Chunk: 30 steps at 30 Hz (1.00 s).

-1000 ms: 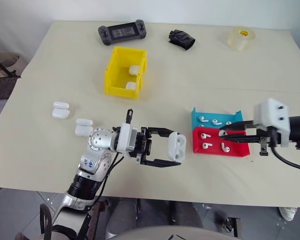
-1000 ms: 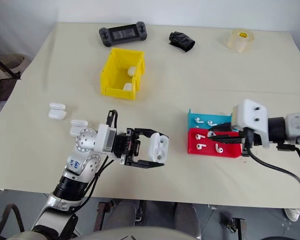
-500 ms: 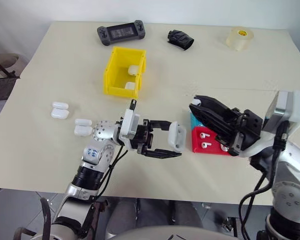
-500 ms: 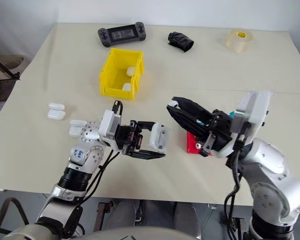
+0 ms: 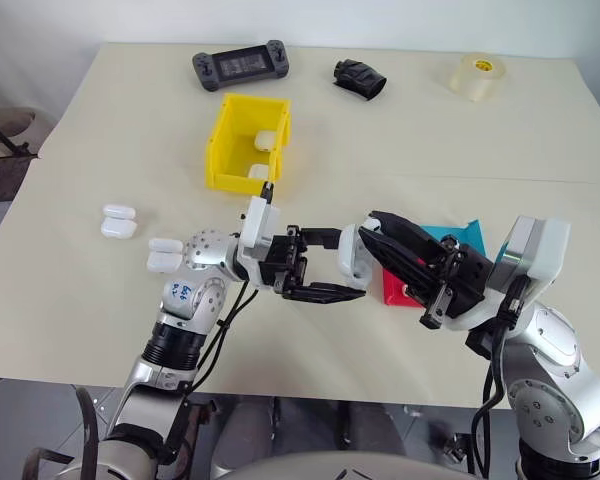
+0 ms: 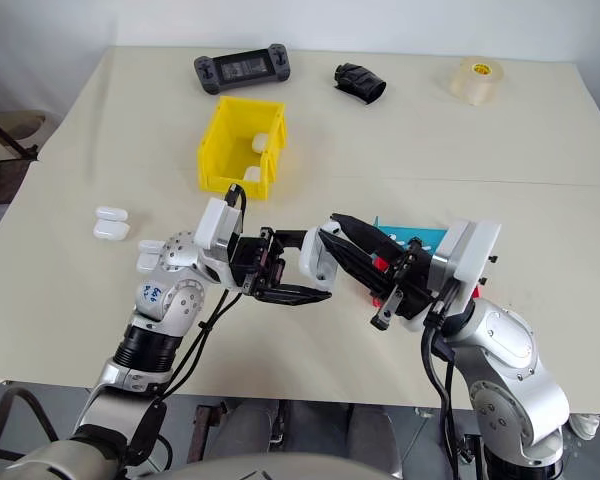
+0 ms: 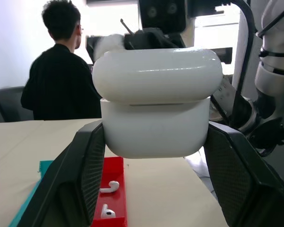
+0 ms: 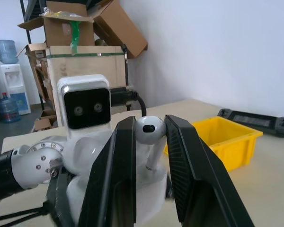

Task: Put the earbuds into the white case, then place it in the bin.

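The left pincer [image 7: 156, 156] clamps the white case [image 7: 156, 101] between its black fingers [image 7: 92, 165]. Below, two earbuds [image 7: 109, 187] lie in a red tray [image 7: 118, 198] on the bench [image 7: 170, 194]. A person [image 7: 61, 80] in black sits behind.

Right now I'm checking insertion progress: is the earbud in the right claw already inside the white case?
Not yet: the earbud is pinched between the right claw fingers, above the white case.

2 overhead views, 2 wrist close-ups

It looks like a lab or workshop storeroom. Behind the cream desk [image 5: 100, 120] stand stacked cardboard boxes [image 8: 85, 42] on a metal rack, a water cooler [image 8: 12, 80] with spare bottles, bare white walls, and a person [image 7: 61, 75] in black seated facing away.
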{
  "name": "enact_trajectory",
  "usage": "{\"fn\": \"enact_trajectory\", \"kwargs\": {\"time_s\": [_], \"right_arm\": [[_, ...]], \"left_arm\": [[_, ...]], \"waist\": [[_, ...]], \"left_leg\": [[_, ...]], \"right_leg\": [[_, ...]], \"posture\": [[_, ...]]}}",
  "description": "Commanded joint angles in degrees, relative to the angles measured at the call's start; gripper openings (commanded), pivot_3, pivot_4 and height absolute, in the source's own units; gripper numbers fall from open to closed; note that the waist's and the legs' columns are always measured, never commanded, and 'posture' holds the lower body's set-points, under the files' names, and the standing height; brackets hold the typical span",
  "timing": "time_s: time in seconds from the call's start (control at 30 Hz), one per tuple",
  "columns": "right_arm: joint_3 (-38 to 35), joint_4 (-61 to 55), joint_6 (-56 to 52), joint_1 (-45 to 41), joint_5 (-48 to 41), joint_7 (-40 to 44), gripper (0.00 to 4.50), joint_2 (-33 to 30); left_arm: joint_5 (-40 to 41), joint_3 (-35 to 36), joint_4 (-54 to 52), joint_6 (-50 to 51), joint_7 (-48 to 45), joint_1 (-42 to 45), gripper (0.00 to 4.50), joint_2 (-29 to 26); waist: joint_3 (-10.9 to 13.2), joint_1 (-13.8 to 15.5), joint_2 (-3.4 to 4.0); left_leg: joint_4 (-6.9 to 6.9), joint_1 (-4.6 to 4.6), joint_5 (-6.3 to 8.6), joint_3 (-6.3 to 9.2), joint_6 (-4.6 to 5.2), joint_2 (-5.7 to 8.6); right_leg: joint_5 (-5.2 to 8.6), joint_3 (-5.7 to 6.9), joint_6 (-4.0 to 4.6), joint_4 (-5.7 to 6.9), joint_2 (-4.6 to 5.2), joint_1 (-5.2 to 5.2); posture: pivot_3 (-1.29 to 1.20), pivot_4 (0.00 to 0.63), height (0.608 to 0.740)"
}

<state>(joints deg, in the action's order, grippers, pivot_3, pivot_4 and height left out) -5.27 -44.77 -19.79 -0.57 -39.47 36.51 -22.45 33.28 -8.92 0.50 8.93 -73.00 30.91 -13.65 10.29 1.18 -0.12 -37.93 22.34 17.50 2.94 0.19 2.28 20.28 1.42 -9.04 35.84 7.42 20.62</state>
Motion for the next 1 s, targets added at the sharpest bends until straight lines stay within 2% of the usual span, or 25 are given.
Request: {"fn": "enact_trajectory", "kwargs": {"time_s": [0.03, 0.2, 0.37, 0.5, 0.63, 0.8, 0.87, 1.0], "right_arm": [[0.70, 0.89, 3.55, 2.29, 1.89, 1.20, 0.55, -0.08], [1.19, 2.46, 7.22, 3.95, 3.33, 2.13, 0.55, -0.28], [2.53, 4.80, 10.99, 5.41, 7.89, 5.42, 0.55, -3.21], [2.25, 6.30, 13.27, 3.76, 9.49, 5.08, 0.55, -4.24], [2.97, 5.99, 11.40, 2.45, 9.34, 5.46, 0.55, -6.54], [3.26, 4.84, 5.94, 0.71, 4.59, 4.30, 0.55, -8.50], [3.27, 4.41, 4.25, -0.33, 3.11, 3.84, 1.29, -9.04], [2.28, 4.14, 3.41, -1.29, 2.50, 3.23, 2.47, -9.80]], "left_arm": [[1.83, 1.03, -2.62, -0.18, -0.31, 0.72, 2.76, 0.53], [1.90, 1.35, -2.54, 0.08, -0.58, 0.63, 2.76, 0.45], [1.80, 1.33, -2.37, -0.27, -1.04, 0.73, 2.76, 0.55], [1.45, 1.10, -2.52, -0.90, -2.02, 0.18, 2.76, 0.42], [1.23, 0.87, -2.78, -1.09, -2.30, -0.39, 2.76, 0.44], [0.89, 0.84, -2.69, -1.58, -2.21, -0.39, 2.76, 0.93], [0.81, 0.88, -2.66, -1.80, -2.38, -0.41, 2.76, 1.04], [0.52, 0.75, -2.68, -2.05, -2.00, -0.50, 2.76, 1.63]], "waist": [[0.00, -0.01, 0.00], [0.00, 0.00, 0.00], [0.00, 0.01, 0.00], [0.00, 0.03, 0.00], [0.00, 0.00, 0.00], [0.00, 0.06, 0.00], [0.00, 0.07, 0.00], [0.00, 0.13, -0.01]], "left_leg": [[0.01, -0.01, 0.00, 0.00, 0.00, -0.02], [0.03, -0.02, 0.00, -0.02, 0.00, -0.03], [0.03, -0.03, 0.00, -0.02, 0.00, -0.02], [0.03, -0.03, 0.00, -0.02, 0.00, -0.03], [0.03, -0.03, 0.00, -0.02, 0.00, -0.03], [0.03, -0.03, 0.00, -0.02, 0.00, -0.04], [0.02, -0.02, 0.00, -0.02, 0.00, -0.04], [0.04, -0.02, 0.00, -0.01, 0.00, -0.03]], "right_leg": [[0.00, 0.00, 0.00, -0.01, -0.02, 0.00], [0.00, -0.02, 0.00, -0.02, -0.03, -0.01], [0.00, -0.02, 0.00, -0.03, -0.03, -0.01], [0.00, -0.02, 0.00, -0.04, -0.03, -0.01], [0.00, -0.02, 0.00, -0.04, -0.03, -0.01], [0.00, -0.02, 0.00, -0.07, -0.02, -0.02], [0.00, -0.02, 0.00, -0.10, -0.01, -0.04], [0.00, -0.01, 0.00, -0.12, -0.01, -0.04]], "posture": [[0.00, 0.150, 0.740], [0.00, 0.150, 0.740], [0.00, 0.150, 0.740], [0.00, 0.150, 0.740], [0.00, 0.150, 0.740], [0.00, 0.150, 0.740], [0.00, 0.150, 0.740], [0.00, 0.150, 0.740]]}}
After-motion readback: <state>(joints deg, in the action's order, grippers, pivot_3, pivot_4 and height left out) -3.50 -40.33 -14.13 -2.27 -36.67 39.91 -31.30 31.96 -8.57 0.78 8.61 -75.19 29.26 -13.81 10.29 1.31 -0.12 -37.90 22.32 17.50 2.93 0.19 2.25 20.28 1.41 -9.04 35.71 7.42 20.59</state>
